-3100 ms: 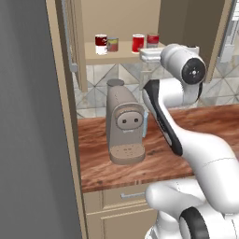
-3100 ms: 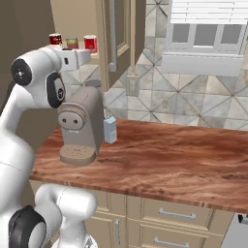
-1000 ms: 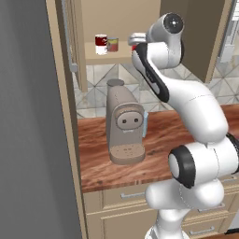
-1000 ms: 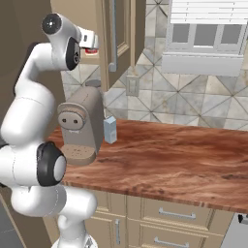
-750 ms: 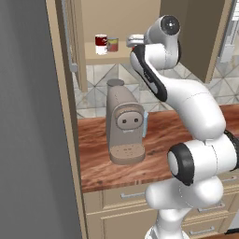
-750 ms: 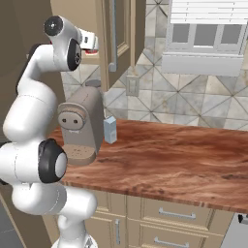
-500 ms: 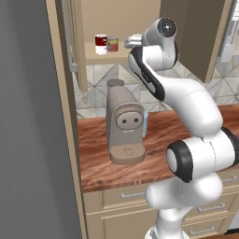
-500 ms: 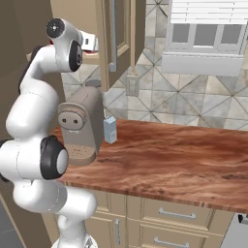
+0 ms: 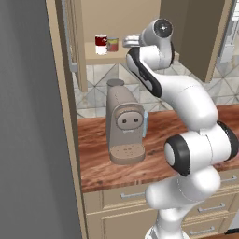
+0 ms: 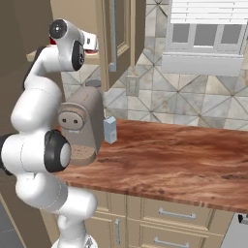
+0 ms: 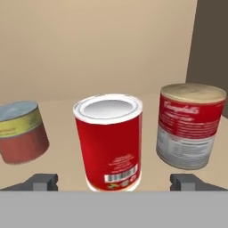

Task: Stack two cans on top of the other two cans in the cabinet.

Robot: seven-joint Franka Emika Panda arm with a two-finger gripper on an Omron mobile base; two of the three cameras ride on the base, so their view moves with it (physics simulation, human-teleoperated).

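3 cans stand on the cabinet shelf [image 11: 62, 111] before our gripper [image 11: 113, 181]. The bright red can [image 11: 109, 141] sits upright ahead of our fingertips [image 11: 42, 181], which stand spread wide, clear of it. The greyish can with a red upper band [image 11: 190, 125] stands just beside it; the yellow-and-red labelled can [image 11: 20, 132] stands further off on the other side.
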